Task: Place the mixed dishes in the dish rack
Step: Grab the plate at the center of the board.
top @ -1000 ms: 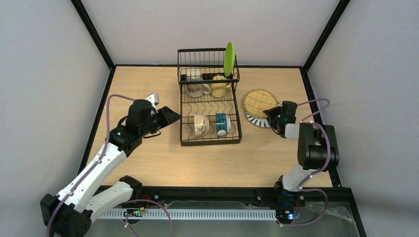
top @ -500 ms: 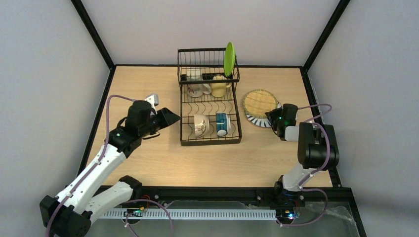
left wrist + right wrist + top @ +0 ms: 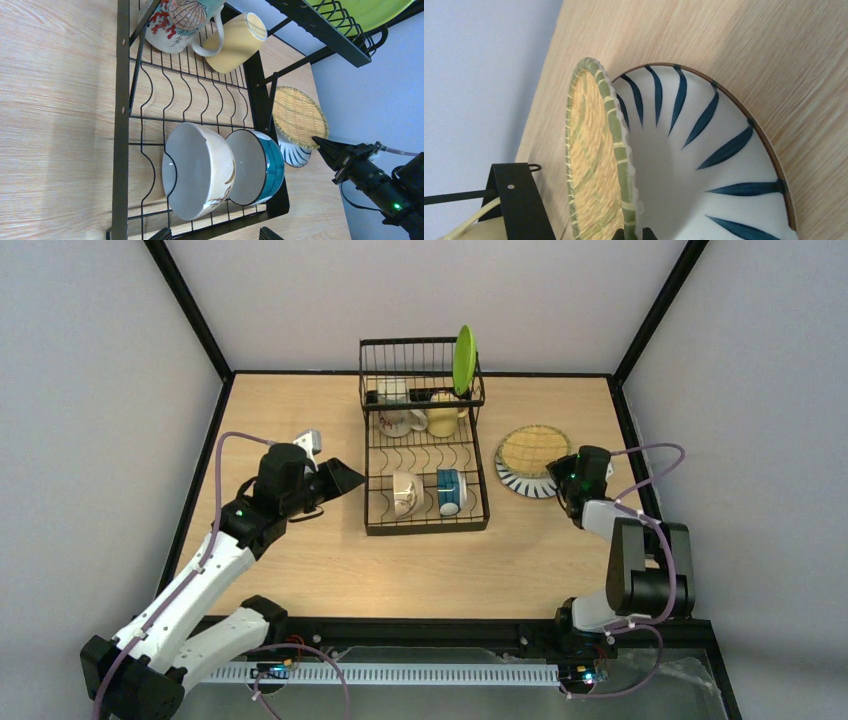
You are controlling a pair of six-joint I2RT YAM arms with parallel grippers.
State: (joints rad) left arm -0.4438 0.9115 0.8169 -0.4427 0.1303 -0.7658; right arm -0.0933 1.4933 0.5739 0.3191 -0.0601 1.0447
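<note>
Centrally, rack (image 3: 424, 452) on grey-walled wooden table (image 3: 290, 410).

Cream bowl (image 3: 200, 170) and teal bowl (image 3: 270, 165) side by side, on their sides, in black wire rack (image 3: 121, 75).

Of the right gripper (image 3: 634, 234), only two dark jaw tips are seen at the bottom edge, either side of the tan plate (image 3: 594, 165) rim; contact cannot be determined. The striped plate (image 3: 704, 165) is cut off below, and partly covered by the tan plate. The lime green plate (image 3: 370, 10) and printed mug (image 3: 182, 22) are cropped at the top edge. Of the left gripper (image 3: 216, 233), only the jaw tips are shown.
</note>
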